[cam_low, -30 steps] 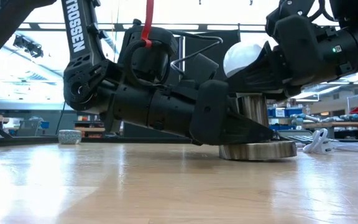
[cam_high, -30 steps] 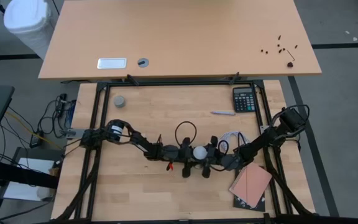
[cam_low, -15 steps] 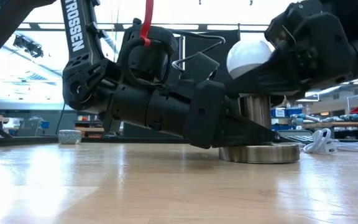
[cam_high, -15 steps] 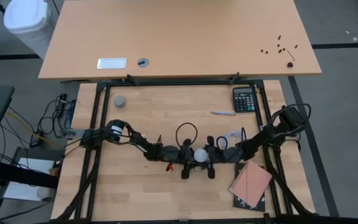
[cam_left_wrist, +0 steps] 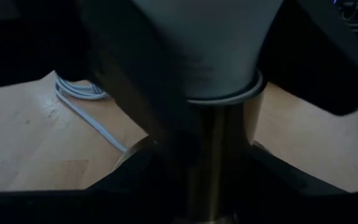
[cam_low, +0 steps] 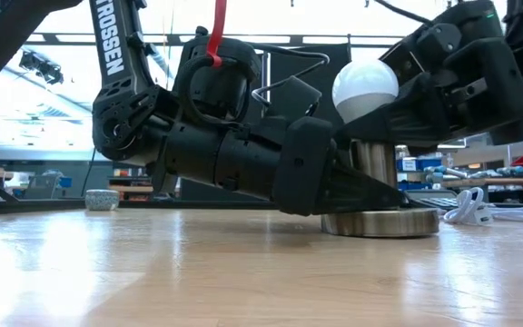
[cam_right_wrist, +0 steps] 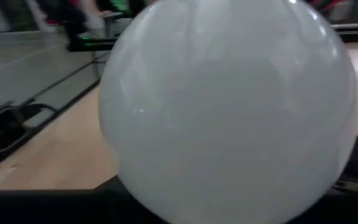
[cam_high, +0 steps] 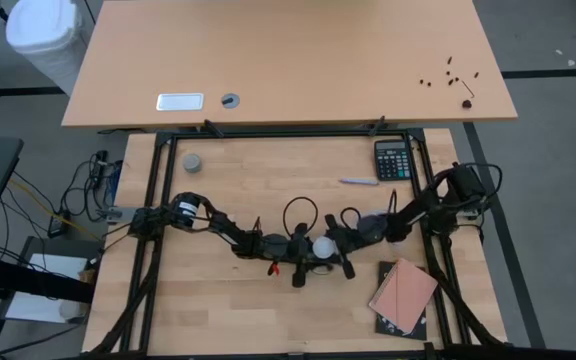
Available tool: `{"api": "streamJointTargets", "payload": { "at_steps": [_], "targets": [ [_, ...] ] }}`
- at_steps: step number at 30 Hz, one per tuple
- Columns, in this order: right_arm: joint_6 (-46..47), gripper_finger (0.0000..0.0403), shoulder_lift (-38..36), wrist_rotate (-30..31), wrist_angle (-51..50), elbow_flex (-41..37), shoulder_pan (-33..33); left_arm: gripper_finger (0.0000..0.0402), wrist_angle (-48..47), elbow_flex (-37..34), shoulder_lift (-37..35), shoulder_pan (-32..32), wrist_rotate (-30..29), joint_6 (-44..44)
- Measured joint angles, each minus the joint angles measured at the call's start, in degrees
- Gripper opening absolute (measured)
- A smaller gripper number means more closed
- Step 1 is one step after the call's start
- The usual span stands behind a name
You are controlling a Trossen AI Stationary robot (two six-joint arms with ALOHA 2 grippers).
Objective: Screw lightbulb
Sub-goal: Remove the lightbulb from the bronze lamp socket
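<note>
1. Lots is getting hidden here. In the low view the left arm's bulky dark body is covering most of the silvery metal lamp base (cam_low: 379, 221), so only its round foot and a bit of the upright socket tube are showing. The grey screw end of the bulb isn't visible in any view; it's sitting down in the socket or behind the fingers.
2. The right wrist view is filling up almost completely with white glass, and that arm's own fingers are barely peeking in at the edges.
3. Count: one bulb, one lamp base, two arms, one black calculator (cam_high: 393, 159), one small grey round cap (cam_high: 193, 162), one pinkish notebook (cam_high: 403, 291).
4. The small white pear-shaped lightbulb (cam_low: 365, 88) is looking smooth, matte and frosted, round end up, standing upright on top of the socket near the middle of the table (cam_high: 268, 190).
5. The left gripper (cam_high: 308, 262) is clamping around the base's tube, just under the bulb.
6. The right gripper (cam_high: 336, 247) is wrapping its fingers around the bulb's lower half, gripping it from the side.
</note>
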Motion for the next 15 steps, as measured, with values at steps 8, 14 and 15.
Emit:
{"api": "streamJointTargets", "payload": {
  "at_steps": [8, 14, 15],
  "targets": [
    [-3.5, 0.0174, 0.1, -16.9, 0.0, 0.0, -6.7, 0.0189, 0.1, 0.1, 0.0, 0.0, 0.0, 0.9],
    [-6.9, 0.0174, 0.1, -23.4, -0.1, 0.1, -9.1, 0.0189, 0.5, 0.1, 0.0, 0.1, 0.0, 1.6],
    [-7.0, 0.0174, 0.1, -23.4, -0.1, 0.1, -9.3, 0.0189, 0.5, 0.1, 0.0, 0.1, 0.0, 1.6]
  ]
}}
